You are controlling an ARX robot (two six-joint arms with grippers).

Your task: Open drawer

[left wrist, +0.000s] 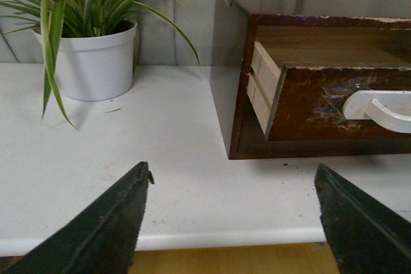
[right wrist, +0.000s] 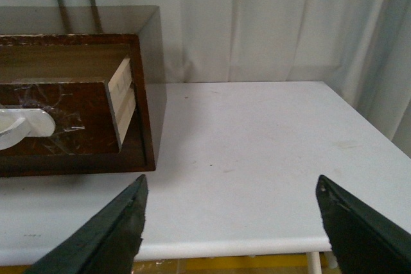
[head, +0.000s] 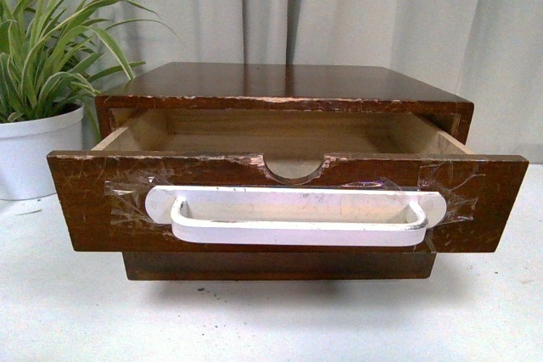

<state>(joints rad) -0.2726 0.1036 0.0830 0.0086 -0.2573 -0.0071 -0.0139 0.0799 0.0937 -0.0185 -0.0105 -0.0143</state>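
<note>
Our left claw (left wrist: 234, 222) & right claw (right wrist: 231, 226) both hang w/ fingers wide apart, empty, at the table (head: 254, 320) edge. Ahead, the drawer (head: 81, 209) sits pulled out of its cabinet (head: 288, 82), white handle (head: 297, 219) facing us. Potted plant (head: 38, 125) behind-left, curtain (head: 382, 6) at back.

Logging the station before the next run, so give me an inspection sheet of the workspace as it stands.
Surface: white table, a few dark specks.
Job's things: drawer stands well out of the cabinet; white handle taped on its front; pale wood inside.
Clutter: potted plant to the left of the cabinet.
Grippers: left gripper and right gripper open, holding nothing, apart from the drawer.
Cables: nothing seen.
Surroundings: pale curtain behind.
</note>
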